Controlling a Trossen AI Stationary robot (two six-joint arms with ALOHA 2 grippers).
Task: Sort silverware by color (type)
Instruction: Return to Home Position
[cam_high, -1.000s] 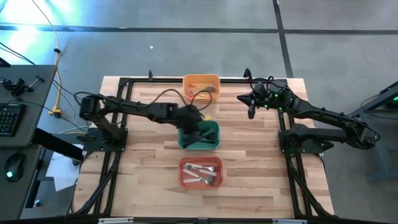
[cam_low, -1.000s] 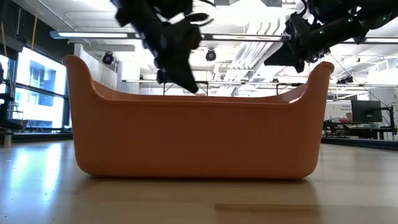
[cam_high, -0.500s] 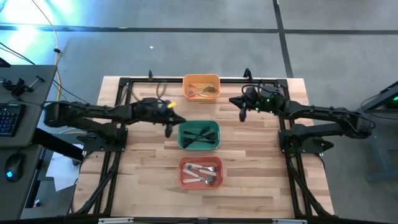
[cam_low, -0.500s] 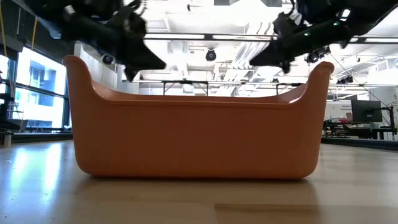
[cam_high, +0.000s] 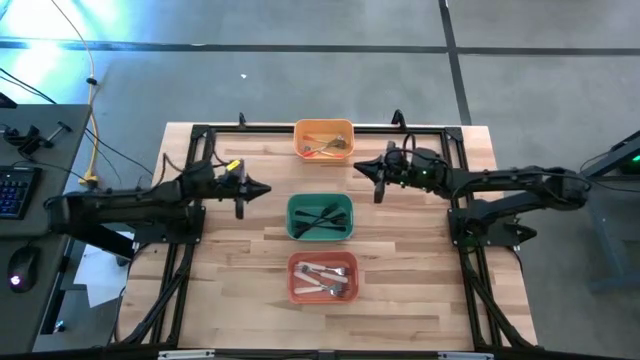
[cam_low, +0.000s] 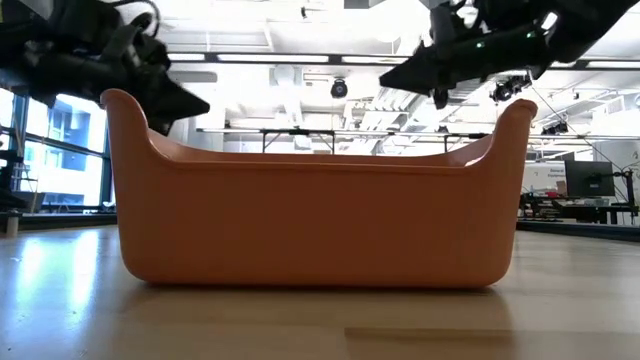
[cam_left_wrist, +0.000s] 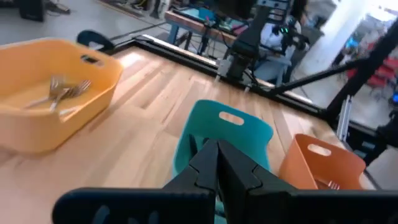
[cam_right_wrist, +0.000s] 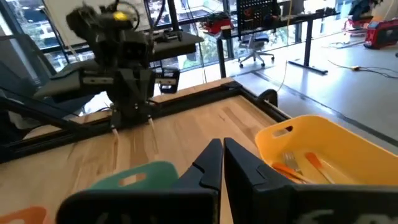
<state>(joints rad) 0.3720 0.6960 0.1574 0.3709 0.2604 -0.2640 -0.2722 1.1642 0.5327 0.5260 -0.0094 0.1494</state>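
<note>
I've pulled L pincer (cam_high: 255, 189) back off the green bin (cam_high: 320, 198) to mid-left, shut & empty like R pincer (cam_high: 365, 169); forks (cam_high: 322, 216) all binned, sorting looks done.

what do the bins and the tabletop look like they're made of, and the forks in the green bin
Red-orange bin: moulded plastic by its look, seamless with rounded corners and a soft sheen. Green bin and yellow-orange bin: likely the same. Tabletop: joined pale wood strips, grain showing, satin finish. Black forks: uniformly dark, perhaps plastic; too small to tell.
</note>
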